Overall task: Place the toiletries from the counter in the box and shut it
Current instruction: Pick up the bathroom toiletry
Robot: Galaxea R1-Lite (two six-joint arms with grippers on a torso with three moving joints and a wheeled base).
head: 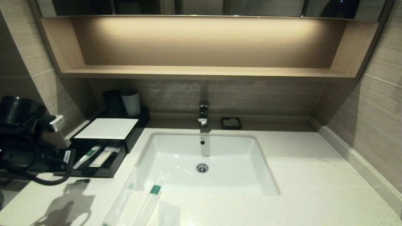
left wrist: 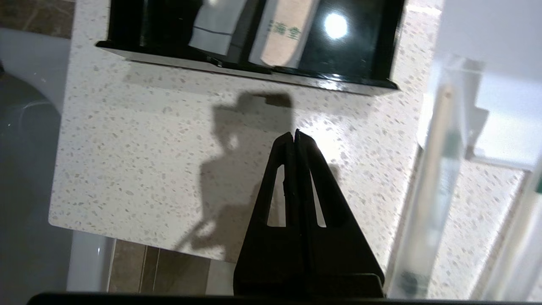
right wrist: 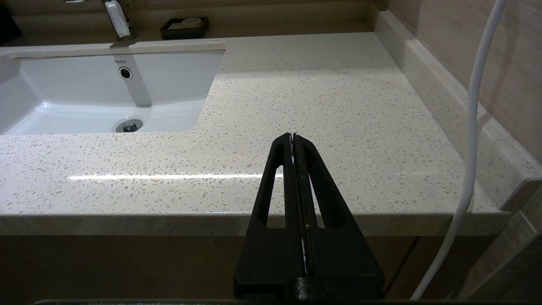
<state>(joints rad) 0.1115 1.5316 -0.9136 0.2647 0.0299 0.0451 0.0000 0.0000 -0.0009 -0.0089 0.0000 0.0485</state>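
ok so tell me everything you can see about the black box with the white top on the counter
The box is low, flat and glossy black with a plain white top panel. It sits on the speckled counter, left of the basin; black and white cups stand just behind it. Its front drawer is pulled open, and dividers split it into compartments. Two slim sachets already lie inside, one with a green band. The closed left gripper hovers over the counter before the drawer, not touching it.

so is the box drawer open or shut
Open: the drawer is pulled out in front of the box, showing two sachets lying inside.
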